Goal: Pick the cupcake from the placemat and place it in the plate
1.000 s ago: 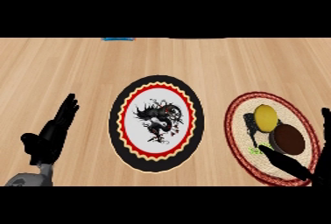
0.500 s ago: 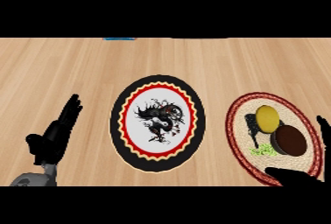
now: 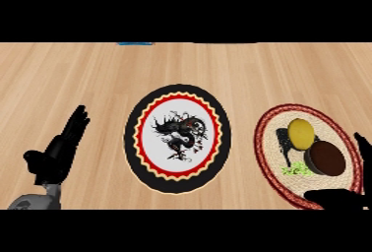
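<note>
The cupcake (image 3: 317,146), dark brown and round, beside a yellow oval thing, lies on the woven, red-rimmed placemat (image 3: 280,184) at the right. A small green bit and a dark mark lie beside it on the mat. In the middle of the counter sits the plate (image 3: 178,136), with a black rim, a red scalloped ring and a dark dragon picture. My right hand (image 3: 338,199) shows at the lower right corner, open; its thumb lies over the mat's near edge and a fingertip (image 3: 362,141) rises along the right border, apart from the cupcake. My left hand (image 3: 59,151) rests open at the left, fingers up.
The wooden counter (image 3: 87,78) stretches all around the plate and the mat. A small blue object (image 3: 134,44) peeks in at the far edge, well behind the plate.
My right hand has slid down and to the right, off most of the placemat, uncovering more of the mat beside the cupcake. The left hand has barely shifted.
</note>
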